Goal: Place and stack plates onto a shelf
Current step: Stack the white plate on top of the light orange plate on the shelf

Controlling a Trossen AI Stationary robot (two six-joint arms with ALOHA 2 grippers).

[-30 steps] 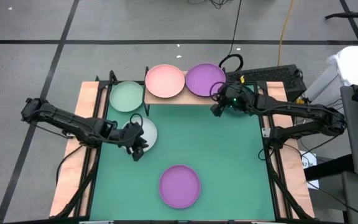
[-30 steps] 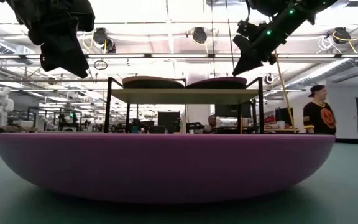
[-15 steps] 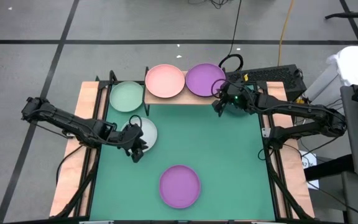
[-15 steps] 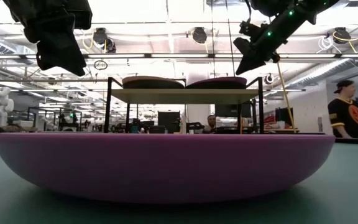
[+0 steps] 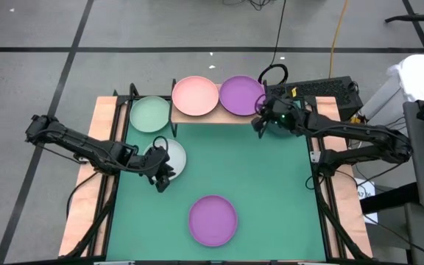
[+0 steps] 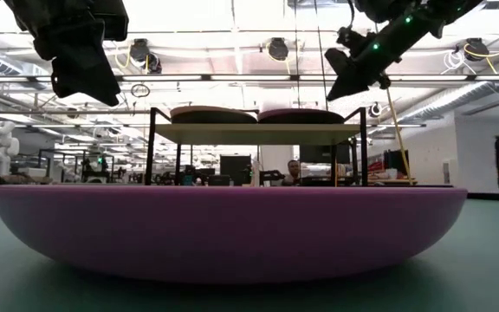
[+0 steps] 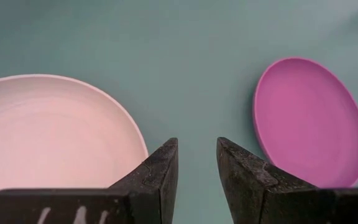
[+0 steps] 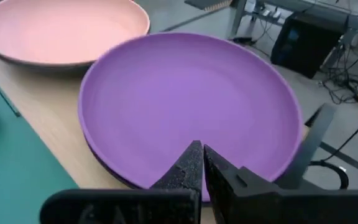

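I am a two-armed robot at a green table (image 5: 271,191), seen from above. The shelf (image 5: 216,116), a small light-wood board on thin black legs, stands at the table's far edge, and I place everything relative to it.

On the shelf lie two plates side by side: a pink plate (image 5: 195,96) on its left half and a purple plate (image 5: 241,94) on its right half. In my right wrist view a darker rim shows under the purple one, so it seems to rest on another plate, though I cannot tell that plate's colour for sure.

My right gripper (image 5: 258,126) hangs just beside the shelf's right end, near the purple plate's rim. Its fingers are clenched together with nothing between them; from table height it sits above the shelf top, apart from it.

A mint green plate (image 5: 150,114) lies on the table touching or just beside the shelf's left end. Nearer to me from there lies a pale white-blue plate (image 5: 172,157). My left gripper (image 5: 162,182) hovers at that plate's near edge, its fingers partly apart and holding nothing; the green table shows through the gap between them.

A second purple plate (image 5: 213,219) lies alone on the table, well apart from the shelf, toward the near edge.
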